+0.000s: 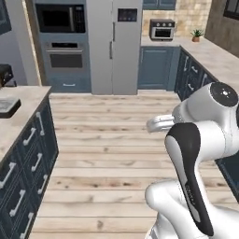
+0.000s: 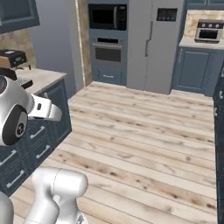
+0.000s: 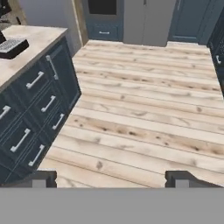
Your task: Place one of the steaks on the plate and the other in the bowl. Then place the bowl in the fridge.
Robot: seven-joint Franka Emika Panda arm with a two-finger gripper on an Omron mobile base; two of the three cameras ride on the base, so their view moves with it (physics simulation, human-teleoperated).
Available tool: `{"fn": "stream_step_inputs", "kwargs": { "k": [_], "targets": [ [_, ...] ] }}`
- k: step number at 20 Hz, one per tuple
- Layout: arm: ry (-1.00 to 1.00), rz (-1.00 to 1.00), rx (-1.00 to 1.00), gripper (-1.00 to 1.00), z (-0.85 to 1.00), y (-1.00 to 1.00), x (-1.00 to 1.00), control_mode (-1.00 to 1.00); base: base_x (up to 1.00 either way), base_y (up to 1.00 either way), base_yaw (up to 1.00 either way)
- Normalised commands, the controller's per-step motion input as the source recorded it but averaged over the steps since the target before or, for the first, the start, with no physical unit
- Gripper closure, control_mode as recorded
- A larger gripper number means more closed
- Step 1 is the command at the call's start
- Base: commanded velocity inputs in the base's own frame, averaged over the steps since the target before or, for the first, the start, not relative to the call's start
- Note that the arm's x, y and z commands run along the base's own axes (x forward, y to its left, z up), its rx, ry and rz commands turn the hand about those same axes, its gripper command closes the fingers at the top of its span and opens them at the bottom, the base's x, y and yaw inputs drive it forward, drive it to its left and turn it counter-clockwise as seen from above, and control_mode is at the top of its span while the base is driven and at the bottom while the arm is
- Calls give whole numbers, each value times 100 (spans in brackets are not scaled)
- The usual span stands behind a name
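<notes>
Ahead; tall grey-silver fridge (image 1: 114,46) shut; wood-plank floor (image 3: 144,113); hand (image 3: 111,178) spread wide

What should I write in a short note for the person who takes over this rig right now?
Hand: open and empty, held over the wood floor.
Fridge: straight ahead on the far wall, both doors shut, right of the microwave and oven.
Steaks, plate and bowl: I cannot place any of them from these views.
Left of the arm is a counter over dark drawers, with a dark object on top that I cannot identify.
Done: no step shows as finished.
Left: find the steaks, put one on the plate and one in the bowl, open the fridge, put the bowl inside.
</notes>
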Motion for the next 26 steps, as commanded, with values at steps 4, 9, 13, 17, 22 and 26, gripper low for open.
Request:
{"fn": "stream_step_inputs", "kwargs": {
  "k": [4,9,13,17,22,26],
  "targets": [
    [0,0,0,-100,0,0,0,100,100,-45,-9],
    [0,0,0,-100,0,0,0,100,100,10,-12],
    [0,0,0,-100,0,0,0,100,100,67,-31],
    [0,0,0,-100,0,0,0,100,100,96,-40],
    [0,0,0,-100,0,0,0,100,100,8,-20],
    [0,0,0,-100,0,0,0,100,100,-60,7]
  ]
}}
